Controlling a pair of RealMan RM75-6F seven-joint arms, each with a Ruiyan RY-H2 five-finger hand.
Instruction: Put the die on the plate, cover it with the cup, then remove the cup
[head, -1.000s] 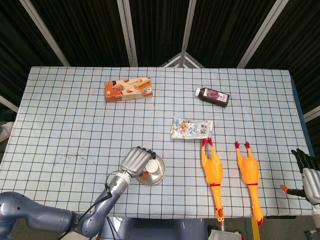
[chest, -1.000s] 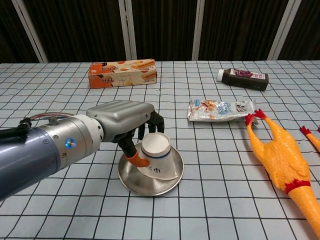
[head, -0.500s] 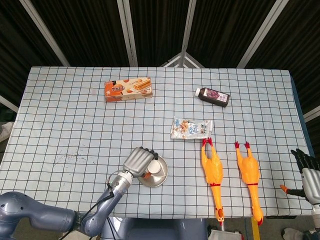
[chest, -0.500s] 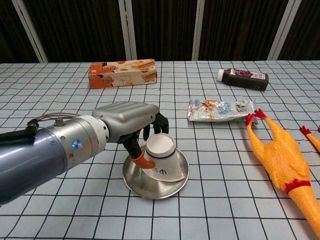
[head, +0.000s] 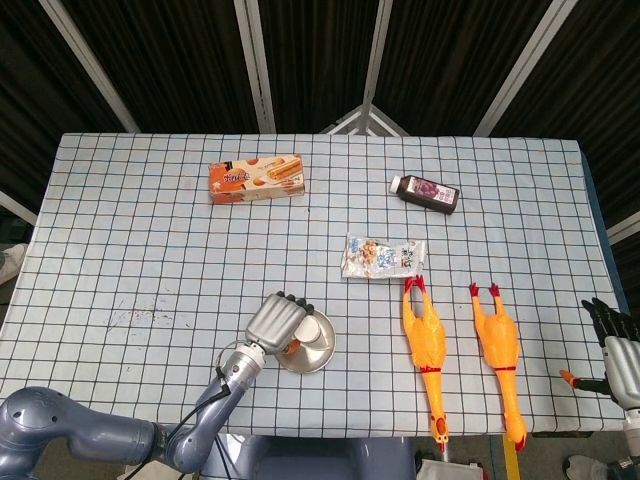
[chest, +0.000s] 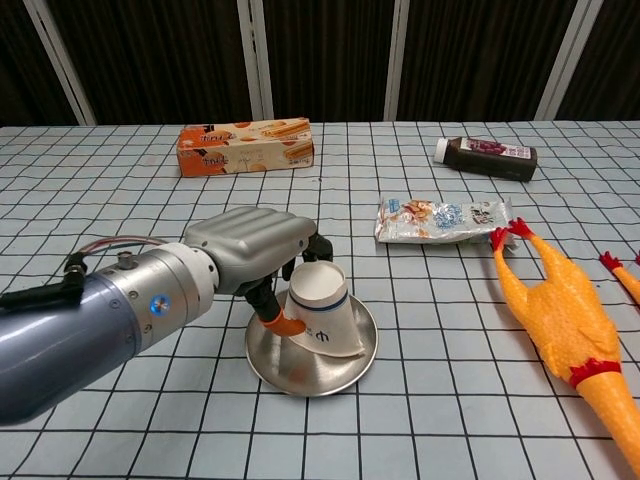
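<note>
A white paper cup stands upside down, slightly tilted, on a round steel plate near the table's front edge. My left hand grips the cup from its left side, fingers curled round the back and an orange-tipped thumb at the front. From the head view, the same left hand covers part of the cup and plate. No die shows in either view. My right hand hangs off the table's right edge, holding nothing, fingers apart.
Two yellow rubber chickens lie right of the plate. Behind them is a snack packet. Toward the back lie a dark bottle on its side and an orange biscuit box.
The left hand, cup and plate slid a little to the right a second ago. Since half a second ago the cup has tipped slightly and the hand has barely moved.
</note>
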